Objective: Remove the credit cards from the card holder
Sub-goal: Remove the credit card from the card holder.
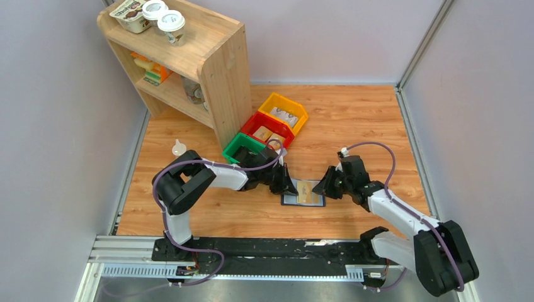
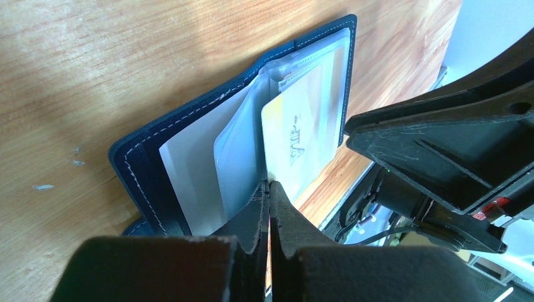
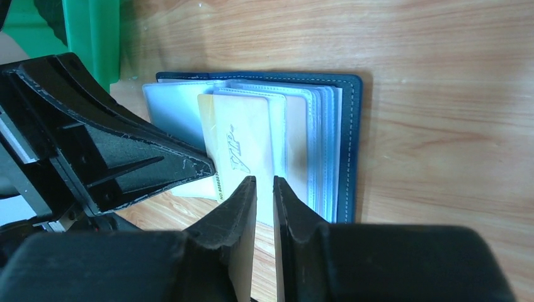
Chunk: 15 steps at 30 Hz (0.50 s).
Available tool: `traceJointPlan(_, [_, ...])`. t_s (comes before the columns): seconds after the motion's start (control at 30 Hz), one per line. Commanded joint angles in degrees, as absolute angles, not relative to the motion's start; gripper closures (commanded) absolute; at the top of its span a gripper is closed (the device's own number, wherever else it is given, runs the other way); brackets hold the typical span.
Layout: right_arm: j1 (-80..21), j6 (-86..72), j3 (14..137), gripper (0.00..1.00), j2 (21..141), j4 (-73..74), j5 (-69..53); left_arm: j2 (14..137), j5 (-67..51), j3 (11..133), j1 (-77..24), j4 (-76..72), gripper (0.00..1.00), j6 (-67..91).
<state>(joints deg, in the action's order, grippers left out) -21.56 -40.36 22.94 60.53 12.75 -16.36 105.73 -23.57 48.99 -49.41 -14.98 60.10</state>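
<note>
The navy card holder [image 1: 303,201] lies open on the table between both grippers, its clear sleeves fanned up. It also shows in the left wrist view [image 2: 135,163] and the right wrist view [image 3: 351,126]. A tan-beige credit card [image 2: 296,135] sticks partly out of a sleeve [image 3: 242,135]. My left gripper [image 2: 269,184] is shut on that card's edge, at the holder's left side [image 1: 291,187]. My right gripper [image 3: 264,180] is at the holder's right edge. Its jaws stand a narrow gap apart with nothing between them. Any other cards are hidden in the sleeves.
Green [image 1: 242,146], red [image 1: 267,129] and yellow [image 1: 284,112] bins stand in a diagonal row just behind the left gripper. A wooden shelf unit [image 1: 208,69] stands at the back left. The green bin's corner [image 3: 94,38] shows close to the holder.
</note>
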Motion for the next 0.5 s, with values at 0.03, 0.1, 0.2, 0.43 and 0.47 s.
traceJointPlan(0.03, [-21.45,-39.64,24.70,0.84,64.76,7.30,-19.78,104.06,-24.43,49.40,-49.31,-15.65,1.00,58.97])
traceJointPlan(0.1, [-21.53,-39.55,24.44,0.85,66.70,6.77,-19.77,103.80,-24.26,49.13,-49.31,-15.64,1.00,58.97])
traceJointPlan(0.2, [-21.36,-39.99,24.17,0.87,69.16,7.03,-19.69,103.71,-24.00,48.87,-49.22,-15.91,1.00,59.24])
traceJointPlan(0.43, [-20.92,-41.48,21.62,0.89,69.52,8.79,-18.55,103.54,-22.59,47.82,-49.31,-17.14,0.83,61.34])
traceJointPlan(0.47, [-20.92,-41.57,21.19,0.89,69.17,8.96,-18.54,103.54,-22.33,47.55,-49.31,-17.31,0.77,61.52])
